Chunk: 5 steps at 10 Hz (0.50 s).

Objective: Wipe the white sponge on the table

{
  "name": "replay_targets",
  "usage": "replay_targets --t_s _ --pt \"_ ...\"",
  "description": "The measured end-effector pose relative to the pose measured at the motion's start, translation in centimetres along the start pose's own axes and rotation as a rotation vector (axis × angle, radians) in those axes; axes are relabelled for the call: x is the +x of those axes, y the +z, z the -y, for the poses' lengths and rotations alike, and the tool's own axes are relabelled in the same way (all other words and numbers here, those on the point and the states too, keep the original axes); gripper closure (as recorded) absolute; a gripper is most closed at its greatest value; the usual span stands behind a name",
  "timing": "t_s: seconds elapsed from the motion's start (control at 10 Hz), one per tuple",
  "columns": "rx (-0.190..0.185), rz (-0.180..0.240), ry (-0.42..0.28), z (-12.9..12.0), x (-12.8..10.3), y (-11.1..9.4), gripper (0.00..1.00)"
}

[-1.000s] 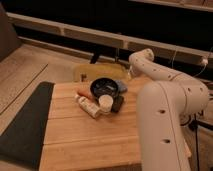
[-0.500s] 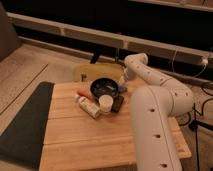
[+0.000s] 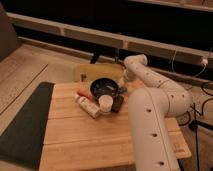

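The light bamboo table fills the middle of the camera view. My white arm reaches over its right side, bends at the far edge and comes down. My gripper sits low at the far right of the table, right beside the rim of a dark bowl. I cannot pick out a white sponge; it may be hidden at the gripper's tip. The arm covers much of the table's right part.
In front of the bowl stand a white round cup, a white bottle lying on its side, a small orange thing and a black object. A dark grey mat lies left; a yellow chair stands behind.
The arm has swung leftward over the table, bringing the gripper closer to the bowl's right rim. The things on the table have not moved.
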State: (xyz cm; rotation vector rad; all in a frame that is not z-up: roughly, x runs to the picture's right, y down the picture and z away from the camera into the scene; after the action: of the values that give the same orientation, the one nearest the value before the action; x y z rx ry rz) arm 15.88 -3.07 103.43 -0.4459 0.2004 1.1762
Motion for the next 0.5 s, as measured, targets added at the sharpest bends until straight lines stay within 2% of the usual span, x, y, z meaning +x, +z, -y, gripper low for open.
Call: replay_targets --t_s 0.1,0.3,0.5 --pt "-0.002 0.001 0.0 -0.2 -0.1 0.0 0.77" --pt "-0.021 -0.007 -0.003 -1.4 0.0 0.0 0.96" --pt "-0.05 -0.023 -0.005 -2.7 0.5 0.1 1.0"
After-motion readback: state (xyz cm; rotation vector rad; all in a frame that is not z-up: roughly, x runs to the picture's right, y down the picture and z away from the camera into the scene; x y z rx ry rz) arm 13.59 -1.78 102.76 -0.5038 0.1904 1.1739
